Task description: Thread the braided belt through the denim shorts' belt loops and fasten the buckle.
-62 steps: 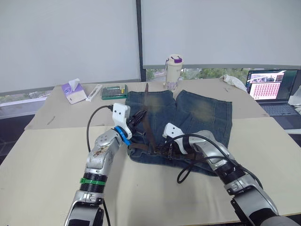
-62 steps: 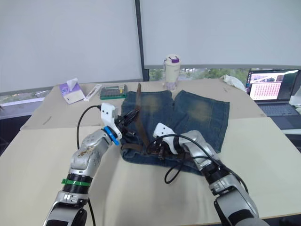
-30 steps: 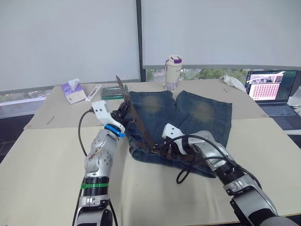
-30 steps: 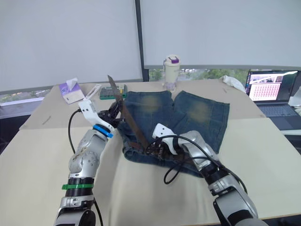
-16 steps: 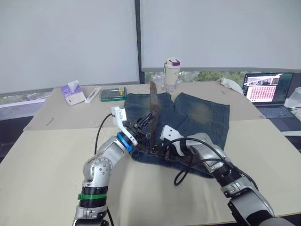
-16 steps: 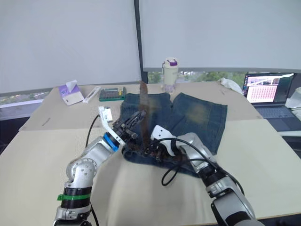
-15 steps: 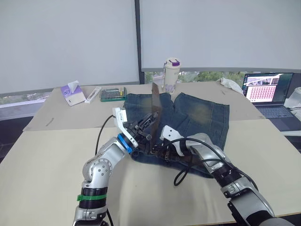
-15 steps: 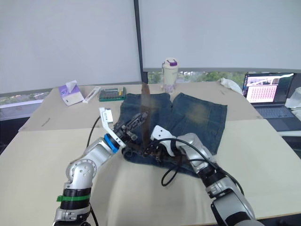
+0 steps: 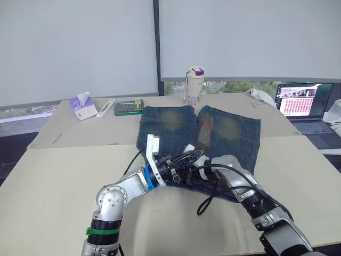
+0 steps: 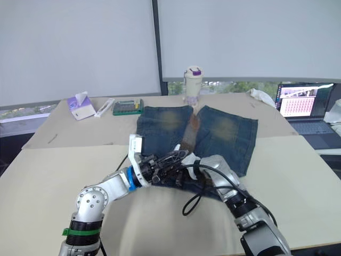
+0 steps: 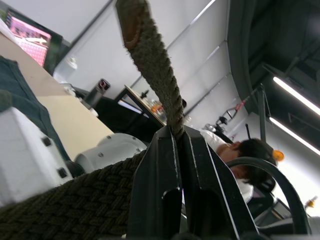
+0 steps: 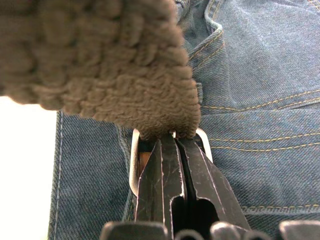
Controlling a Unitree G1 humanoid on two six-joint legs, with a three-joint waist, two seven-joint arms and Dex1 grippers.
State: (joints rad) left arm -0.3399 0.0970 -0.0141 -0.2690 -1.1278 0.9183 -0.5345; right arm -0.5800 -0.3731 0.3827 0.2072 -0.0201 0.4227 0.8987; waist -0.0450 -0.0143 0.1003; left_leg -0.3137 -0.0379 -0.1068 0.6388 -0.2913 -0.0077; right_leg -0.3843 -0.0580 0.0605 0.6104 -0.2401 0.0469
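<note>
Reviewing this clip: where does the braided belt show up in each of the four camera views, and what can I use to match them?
Left eye: belt lies up the middle of the shorts.
Right eye: belt at the same spot.
Left wrist: belt pinched between the left gripper fingers.
Right wrist: belt above the right gripper, by the buckle.
Shared landmark: the blue shorts.

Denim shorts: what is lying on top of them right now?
On the denim shorts lies the braided belt, running from the waistband up between the legs. Both tools, left and right, grip it there, covering the waistband, loops and most of the buckle.
</note>
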